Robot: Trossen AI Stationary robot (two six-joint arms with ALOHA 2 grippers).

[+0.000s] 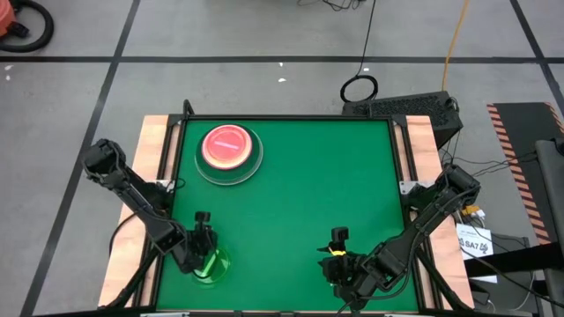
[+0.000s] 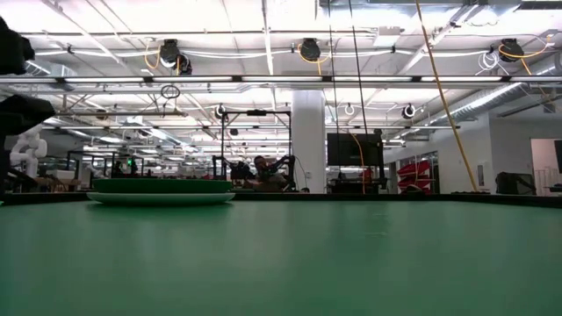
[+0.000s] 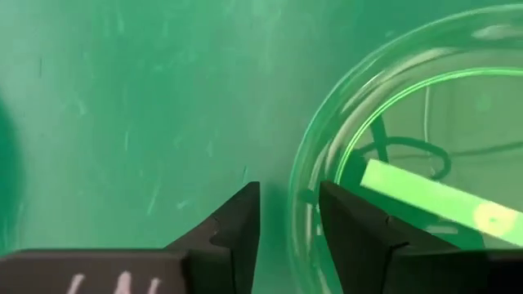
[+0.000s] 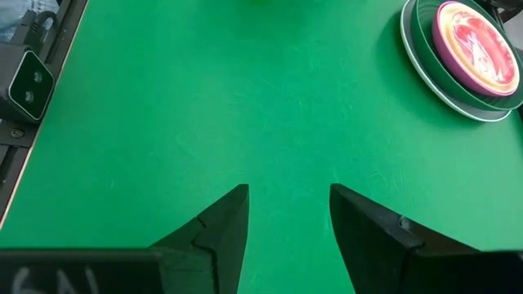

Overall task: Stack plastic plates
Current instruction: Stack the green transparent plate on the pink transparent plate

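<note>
A small see-through green plate point(image 1: 212, 267) with a pale stripe point(image 3: 433, 200) lies flat on the green mat near the table's near left edge. My left gripper point(image 1: 204, 239) point(image 3: 289, 214) points down at it, open. One finger stands inside the plate's rim point(image 3: 301, 175) and the other outside it. At the far left a stack point(image 1: 231, 153) point(image 2: 161, 191) point(image 4: 466, 57) rests on the mat: a pale plate at the bottom, a dark-green one on it, a pink one on top. My right gripper point(image 1: 338, 243) point(image 4: 288, 214) waits open near the near edge, over bare mat. My left gripper stands astride the green plate's rim point(image 3: 304, 196) from above, one finger point(image 3: 347, 216) inside the plate and one point(image 3: 241, 216) outside. The plate lies flat on the mat. I cannot tell whether either finger touches the rim.
The green mat point(image 1: 308, 194) lies open between the stack and both grippers. Wooden borders point(image 1: 152, 150) flank it left and right. A black box point(image 4: 24, 77) sits at the table's edge beside the right arm. Cables and a dark unit point(image 1: 405, 107) lie beyond the far edge.
</note>
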